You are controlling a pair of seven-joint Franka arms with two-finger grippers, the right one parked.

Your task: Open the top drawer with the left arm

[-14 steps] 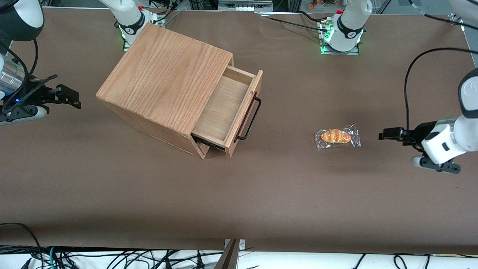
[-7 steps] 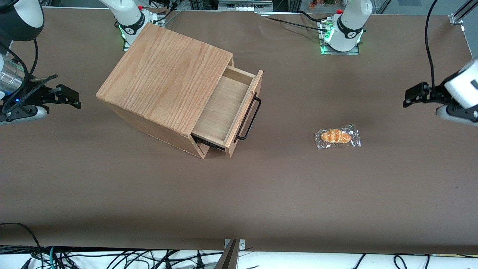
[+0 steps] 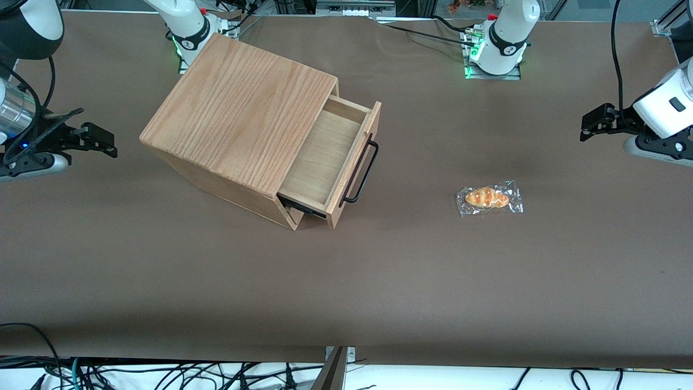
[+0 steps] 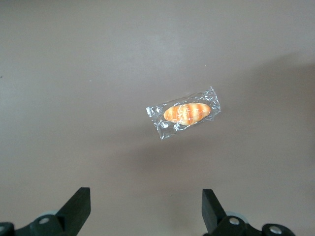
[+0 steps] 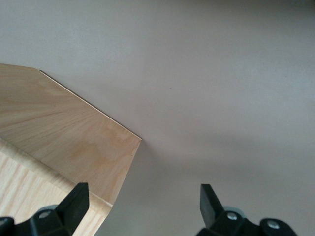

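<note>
Left arm's gripper (image 3: 587,125) hangs in the air toward the working arm's end of the table, its fingers (image 4: 78,209) spread wide apart and holding nothing, as the wrist view shows. Nearest to it, on the brown table (image 3: 411,281) below and a little nearer the front camera, lies a wrapped bread roll (image 3: 489,198) in clear plastic; it is apart from the gripper and untouched.

Well apart from the gripper, toward the parked arm's end, stands the oak-grained box (image 3: 238,116). Its top drawer (image 3: 325,160) is already pulled out a good way, the bare wooden floor of it open to view, and the black bar handle (image 3: 361,172) on its front faces the gripper's end of the table.

Judging from how things lie, the opening itself looks done, and the step in hand is the arm's retreat to a rest pose. To do that well, the arm should keep the gripper high, so that it clears the roll and never sweeps low over the table, and hold the fingers spread so nothing is caught. If more opening were wanted, the gripper would need to travel across to the handle, come down with one finger on each side of the bar near its middle, close, and pull straight along the drawer's slanted line, not sideways, lest the box skid.
</note>
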